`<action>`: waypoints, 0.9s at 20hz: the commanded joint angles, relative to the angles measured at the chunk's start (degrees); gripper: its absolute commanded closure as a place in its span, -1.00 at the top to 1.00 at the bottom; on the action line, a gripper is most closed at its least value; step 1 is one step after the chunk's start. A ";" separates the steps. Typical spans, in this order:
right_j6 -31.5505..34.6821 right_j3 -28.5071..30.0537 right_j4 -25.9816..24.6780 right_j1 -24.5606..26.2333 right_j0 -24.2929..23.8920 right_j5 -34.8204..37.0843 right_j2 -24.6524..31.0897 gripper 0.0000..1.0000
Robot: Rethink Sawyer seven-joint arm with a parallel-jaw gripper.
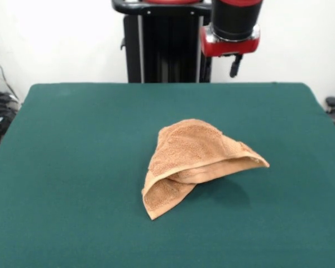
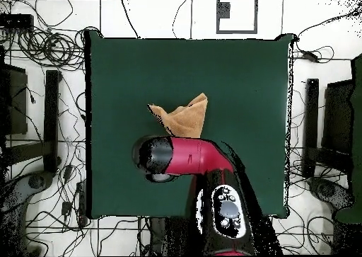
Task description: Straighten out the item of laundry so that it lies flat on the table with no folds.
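One crumpled towel (image 1: 192, 159), green table (image 1: 72, 167)

My table (image 1: 72, 167) has a dark green top; one rumpled, folded orange towel (image 1: 192, 162) lies near its middle.

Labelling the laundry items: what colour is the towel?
Orange-tan, on the towel; clearest in the front view.

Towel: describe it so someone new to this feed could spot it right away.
Start from the green table that fills the front view. Near its middle, a little toward the right, lies the towel, the only thing on the cloth. It is orange-tan terry, bunched into a folded, tented heap with one corner pointing right and another toward the camera, not spread flat.
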 commanded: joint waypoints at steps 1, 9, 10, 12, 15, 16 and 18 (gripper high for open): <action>14.57 -10.77 -11.65 -0.77 12.32 7.33 -9.42 1.00; 18.10 -16.39 -17.92 -0.01 20.51 8.95 -19.52 1.00; 18.51 -16.67 -17.97 0.23 21.15 8.93 -20.32 1.00; 19.53 -17.03 -17.95 0.42 22.36 8.66 -21.93 1.00; 19.72 -16.02 -17.01 0.63 22.76 6.11 -22.82 1.00; 19.69 -15.77 -16.65 0.87 22.76 5.24 -22.95 1.00; 18.43 -13.84 -14.66 1.00 20.94 1.67 -21.18 1.00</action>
